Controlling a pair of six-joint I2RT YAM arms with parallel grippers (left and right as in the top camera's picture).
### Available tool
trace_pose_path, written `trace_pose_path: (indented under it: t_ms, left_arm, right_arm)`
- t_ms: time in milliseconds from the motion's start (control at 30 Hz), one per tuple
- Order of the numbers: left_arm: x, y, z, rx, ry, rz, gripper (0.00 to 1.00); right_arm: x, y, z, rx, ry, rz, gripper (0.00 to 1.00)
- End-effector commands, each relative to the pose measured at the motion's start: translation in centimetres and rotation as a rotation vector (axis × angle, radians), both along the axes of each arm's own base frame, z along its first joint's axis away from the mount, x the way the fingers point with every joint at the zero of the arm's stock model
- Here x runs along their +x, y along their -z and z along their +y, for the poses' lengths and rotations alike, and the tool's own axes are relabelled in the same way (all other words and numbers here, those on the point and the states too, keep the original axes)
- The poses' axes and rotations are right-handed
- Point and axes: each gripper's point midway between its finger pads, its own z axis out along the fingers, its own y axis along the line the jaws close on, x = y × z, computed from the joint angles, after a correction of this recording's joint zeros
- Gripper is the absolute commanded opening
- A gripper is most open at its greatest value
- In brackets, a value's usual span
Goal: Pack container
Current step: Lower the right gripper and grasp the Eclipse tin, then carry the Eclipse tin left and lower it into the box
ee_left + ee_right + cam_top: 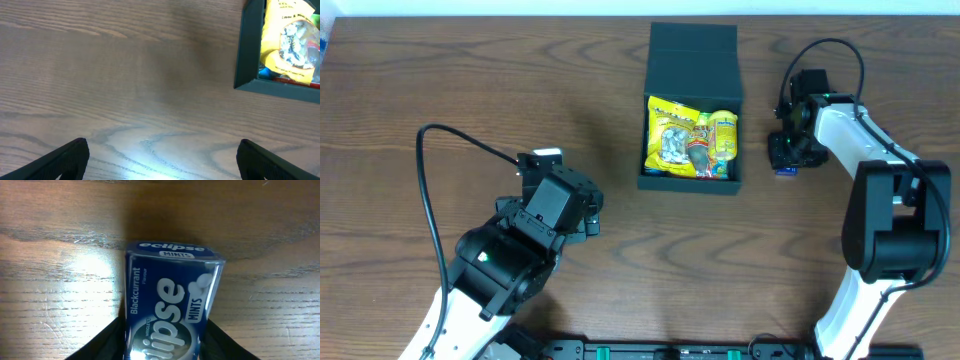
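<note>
The container (692,60), a dark box with its flap lid open toward the far side, sits at the middle of the table's far half. It holds a yellow snack packet (672,135) and other colourful packets. Its left wall (247,50) shows at the upper right of the left wrist view. To its right, my right gripper (788,160) is shut on a blue Eclipse mints tin (170,295), one black finger against each side (165,330). The tin (786,171) rests on the wood. My left gripper (540,162) hangs open over bare table (162,160), well left of the container.
A black cable (460,140) loops from the left arm across the table's left half. The right arm's white body (880,200) fills the right side. The table's far edge runs just behind the container's lid.
</note>
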Motion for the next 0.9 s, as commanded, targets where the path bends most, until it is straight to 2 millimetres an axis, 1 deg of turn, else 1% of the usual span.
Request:
trace_pose_path:
  t_ms: [0, 67, 200, 267, 367, 400, 433, 467, 567, 667, 733, 867]
  left_arm:
    - [0.0, 0.0, 0.3, 0.016, 0.001, -0.002, 0.95]
    - [0.0, 0.0, 0.3, 0.016, 0.001, -0.002, 0.95]
    - [0.0, 0.0, 0.3, 0.016, 0.001, -0.002, 0.95]
    - [0.0, 0.0, 0.3, 0.016, 0.001, -0.002, 0.95]
    - [0.0, 0.0, 0.3, 0.016, 0.001, -0.002, 0.95]
    - [0.0, 0.0, 0.3, 0.016, 0.001, -0.002, 0.95]
    - [0.0, 0.0, 0.3, 0.016, 0.001, -0.002, 0.95]
    - [0.0, 0.0, 0.3, 0.016, 0.001, -0.002, 0.95]
    - [0.0, 0.0, 0.3, 0.016, 0.001, -0.002, 0.95]
    - [0.0, 0.0, 0.3, 0.016, 0.001, -0.002, 0.95]
    - [0.0, 0.0, 0.3, 0.016, 0.001, -0.002, 0.95]
    - [0.0, 0.0, 0.3, 0.016, 0.001, -0.002, 0.95]
  right_arm:
    - [0.1, 0.2, 0.0, -0.015, -0.004, 0.006, 0.38]
    - [0.1, 0.2, 0.0, -0.015, -0.004, 0.006, 0.33]
    - [0.1, 0.2, 0.0, -0.015, -0.001, 0.005, 0.31]
    - [0.1, 0.2, -0.1, -0.015, 0.001, 0.006, 0.27]
    - [0.1, 0.2, -0.2, -0.015, 0.004, 0.007, 0.17]
    - [0.0, 0.2, -0.3, -0.015, 0.005, 0.009, 0.12]
    - [0.0, 0.2, -0.3, -0.015, 0.006, 0.011, 0.04]
    - [-0.1, 0.2, -0.3, -0.014, 0.017, 0.012, 0.01]
    - [0.0, 0.0, -0.3, -0.010, 0.055, 0.004, 0.01]
    - [-0.2, -1.0, -0.3, -0.006, 0.093, -0.003, 0.01]
    - [-0.5, -2.1, -0.3, -0.003, 0.113, -0.011, 0.01]
    - [-1.4, -5.4, -0.2, 0.008, 0.172, -0.043, 0.01]
